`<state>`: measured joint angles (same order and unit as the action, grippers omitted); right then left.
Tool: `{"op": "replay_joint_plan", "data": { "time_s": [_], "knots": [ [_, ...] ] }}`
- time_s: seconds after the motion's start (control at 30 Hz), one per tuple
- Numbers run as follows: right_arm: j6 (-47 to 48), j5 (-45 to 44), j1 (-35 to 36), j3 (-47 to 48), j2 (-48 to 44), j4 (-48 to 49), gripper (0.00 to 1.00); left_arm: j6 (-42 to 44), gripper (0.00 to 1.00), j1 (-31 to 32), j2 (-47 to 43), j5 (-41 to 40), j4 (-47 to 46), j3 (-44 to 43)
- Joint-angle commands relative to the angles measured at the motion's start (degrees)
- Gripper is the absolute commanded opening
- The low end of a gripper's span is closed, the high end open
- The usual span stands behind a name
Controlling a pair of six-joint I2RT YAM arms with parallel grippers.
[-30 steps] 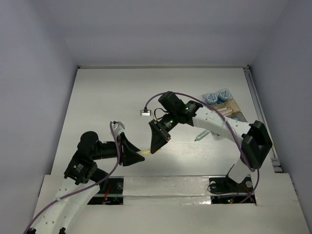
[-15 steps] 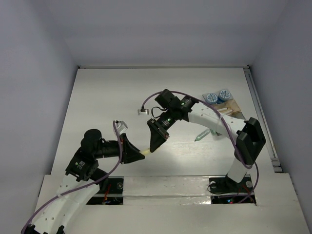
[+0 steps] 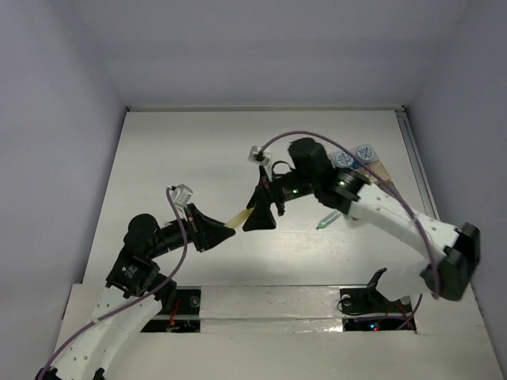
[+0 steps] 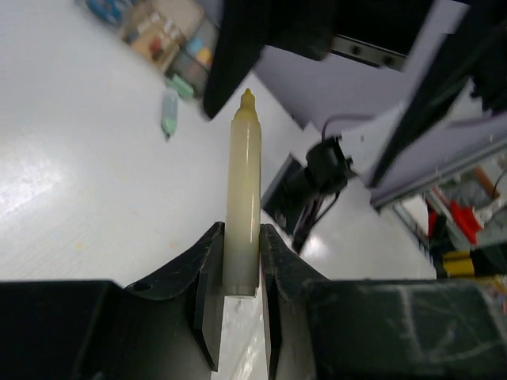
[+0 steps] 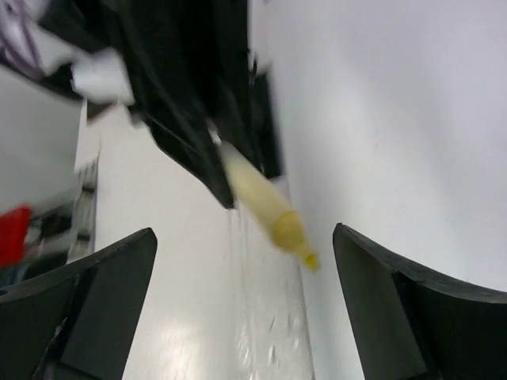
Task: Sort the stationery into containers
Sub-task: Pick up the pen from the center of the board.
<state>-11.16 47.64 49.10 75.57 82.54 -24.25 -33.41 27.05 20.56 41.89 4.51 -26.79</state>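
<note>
A pale yellow pen is held above the table, with my left gripper shut on its blunt end. From above, the pen points up and right from the left gripper toward the right gripper. My right gripper is open; its fingers stand wide on either side of the pen's yellow tip without touching it. A light-green pen lies on the table. The containers sit at the back right, holding small coloured pieces.
Two round blue-and-white pots stand at the containers' far end. The right arm arches over the table's right half, partly covering the containers. A rail runs along the right edge of the table.
The left gripper closed on the pen. The right gripper then opened, let go of the pen's tip and drew back up and right. The pen has risen and tilted with the left gripper.
</note>
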Motion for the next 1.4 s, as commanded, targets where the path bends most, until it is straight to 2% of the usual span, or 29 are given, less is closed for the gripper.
{"op": "replay_joint_plan", "data": {
  "time_s": [0.0,0.07,0.23,0.5,0.57,0.67,0.87,0.93,0.97,1.07,1.1,1.17,1.23,1.3,1.37],
  "knots": [
    [-7.7,-12.8,-0.6,-7.2,-11.1,22.0,1.00,-10.0,0.00,0.4,-1.6,-9.9,-14.5,3.2],
    [-11.2,-17.0,-0.6,-11.0,-15.0,26.9,1.00,-12.7,0.00,0.4,-1.9,-12.0,-18.4,4.5],
    [-21.9,-16.2,-0.6,-22.2,-15.9,45.8,1.00,-18.1,0.00,0.4,-0.6,-15.0,-30.5,7.4],
    [-25.6,-15.9,0.5,-24.2,-8.9,60.0,1.00,-20.8,0.00,0.4,0.9,-15.3,-39.6,9.5],
    [-25.8,-16.3,0.5,-23.4,-7.5,61.1,0.99,-21.4,0.00,0.4,1.6,-14.6,-40.9,10.1],
    [-26.5,-17.0,0.5,-23.0,-5.6,66.3,0.92,-22.1,0.00,0.4,1.9,-13.6,-41.9,11.0],
    [-27.5,-17.6,1.0,-22.7,-3.3,72.4,0.87,-22.1,0.00,0.4,0.8,-14.2,-41.4,11.5],
    [-28.0,-18.0,1.0,-23.1,-2.8,74.1,0.80,-22.1,0.00,0.4,1.1,-13.9,-41.5,11.5],
    [-28.3,-18.1,1.0,-23.2,-2.7,74.7,0.69,-22.0,0.00,0.4,1.2,-13.9,-41.6,11.5],
    [-28.7,-17.8,1.5,-22.3,-1.5,75.1,0.52,-22.1,0.00,0.4,1.8,-13.5,-42.2,11.5],
    [-28.8,-17.8,1.5,-22.2,-1.3,75.1,0.44,-22.1,0.00,0.4,1.9,-13.3,-42.5,11.6],
    [-29.2,-18.3,1.5,-22.6,-1.0,76.5,0.36,-22.0,0.00,0.4,2.7,-12.3,-42.7,11.4],
    [-29.3,-18.5,1.5,-22.6,-0.7,76.7,0.21,-21.4,0.00,0.4,3.7,-11.0,-42.4,11.0],
    [-28.8,-19.2,1.5,-21.7,-0.8,73.8,0.06,-19.1,0.00,0.4,4.3,-9.9,-39.4,9.5],
    [-27.5,-19.2,1.5,-20.6,-1.2,70.3,0.00,-16.6,0.01,0.4,5.3,-9.1,-36.4,8.1]
  ]
}}
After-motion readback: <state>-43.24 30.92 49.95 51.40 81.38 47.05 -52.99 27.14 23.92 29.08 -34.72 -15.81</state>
